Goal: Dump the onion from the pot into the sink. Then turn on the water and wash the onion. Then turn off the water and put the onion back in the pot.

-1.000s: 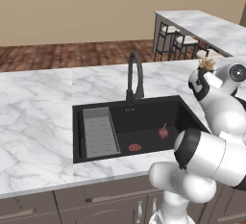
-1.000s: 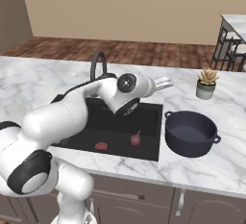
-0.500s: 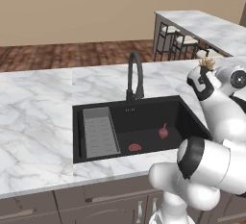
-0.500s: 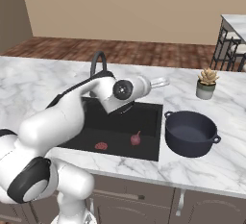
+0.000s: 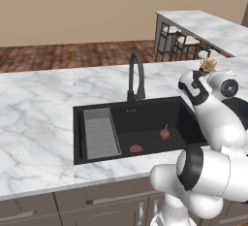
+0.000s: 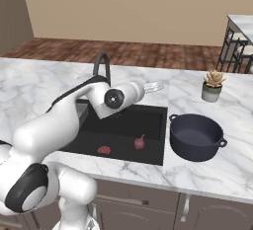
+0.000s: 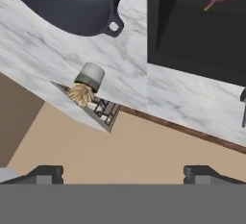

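Onion [image 5: 164,133] in sink [image 5: 189,118], pot [image 6: 195,136] upright on counter.
Gripper [image 7: 123,174] empty, fingertips apart; onion below-left of hand, pot right.

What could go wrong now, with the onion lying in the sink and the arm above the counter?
The onion lies close to the red object in the sink, so a careless reach may roll it away. The end effector, open and empty, hangs near the faucet; a wide swing might strike the faucet instead of working it. The pot stands close beside the sink edge, and the arm may bump it in passing.
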